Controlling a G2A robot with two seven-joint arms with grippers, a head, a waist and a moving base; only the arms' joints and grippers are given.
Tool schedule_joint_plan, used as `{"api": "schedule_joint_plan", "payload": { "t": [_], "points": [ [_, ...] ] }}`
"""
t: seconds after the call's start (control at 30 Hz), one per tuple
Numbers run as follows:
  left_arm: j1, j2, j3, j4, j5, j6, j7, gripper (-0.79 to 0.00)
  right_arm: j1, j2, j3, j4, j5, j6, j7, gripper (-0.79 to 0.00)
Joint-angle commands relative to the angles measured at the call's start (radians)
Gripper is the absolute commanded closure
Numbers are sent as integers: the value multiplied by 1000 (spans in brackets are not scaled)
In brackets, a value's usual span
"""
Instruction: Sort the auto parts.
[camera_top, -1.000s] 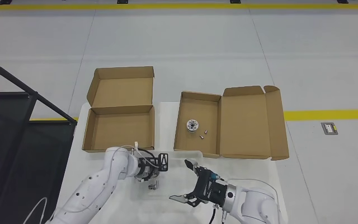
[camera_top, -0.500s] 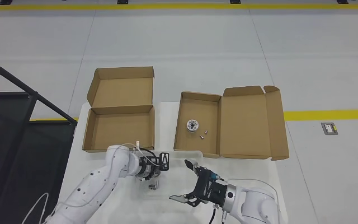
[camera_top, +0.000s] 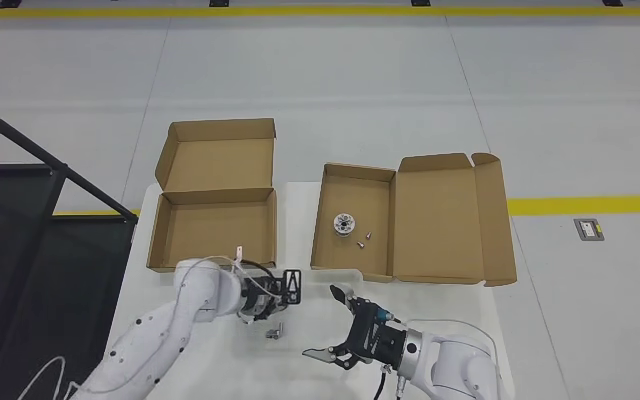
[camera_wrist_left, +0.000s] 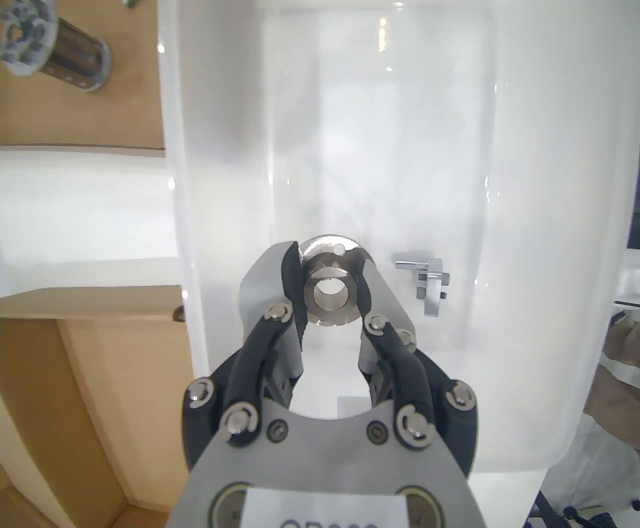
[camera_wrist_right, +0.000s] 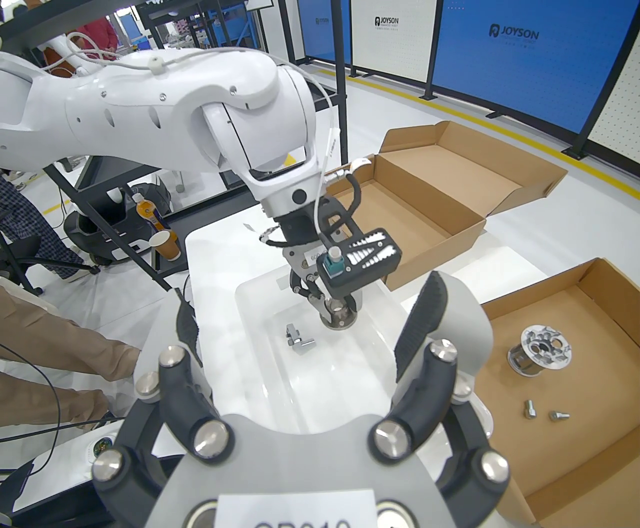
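Observation:
A silver flanged hub (camera_wrist_left: 327, 295) sits low in the clear plastic tray (camera_wrist_left: 225, 150), and my left gripper (camera_wrist_left: 327, 280) is shut on its collar. From the right wrist view, the left gripper (camera_wrist_right: 340, 312) points down at a slant into the tray with the hub (camera_wrist_right: 341, 316) at its tips. A small metal bracket (camera_wrist_left: 431, 287) lies loose on the tray floor beside it. My right gripper (camera_wrist_right: 312, 310) hangs open over the tray's near end with nothing between its fingers. From above, the left gripper (camera_top: 268, 308) and right gripper (camera_top: 325, 322) are close together.
The right-hand cardboard box (camera_top: 350, 190) holds another hub (camera_top: 344, 222) and two small screws (camera_top: 364, 238). The left-hand cardboard box (camera_top: 212, 228) has a bare floor. Both stand open just behind the tray.
The left arm's elbow has swung a little to the left while its gripper stays in the tray. The right arm has not moved.

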Motion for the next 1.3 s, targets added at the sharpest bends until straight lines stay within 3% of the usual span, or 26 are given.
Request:
{"api": "schedule_joint_plan", "payload": {
  "t": [0.0, 0.3, 0.57, 0.93, 1.03, 1.27],
  "points": [
    [44, 18, -66, -66, -10, 12, -7, 0, 0, 0, 0, 0, 0, 0, 0, -785],
    [249, 81, -366, -291, 12, 129, -24, 0, 0, 0, 0, 0, 0, 0, 0, -785],
    [344, 104, -551, -254, 42, 208, 95, 0, 0, 0, 0, 0, 0, 0, 0, -785],
    [357, 104, -552, -249, 44, 221, 108, 0, 0, 0, 0, 0, 0, 0, 0, -785],
    [340, 102, -546, -181, 46, 258, 120, 0, 0, 0, 0, 0, 0, 0, 0, -785],
    [197, 96, -515, 39, 78, 305, 161, 0, 0, 0, 0, 0, 0, 0, 0, -785]
  ]
}}
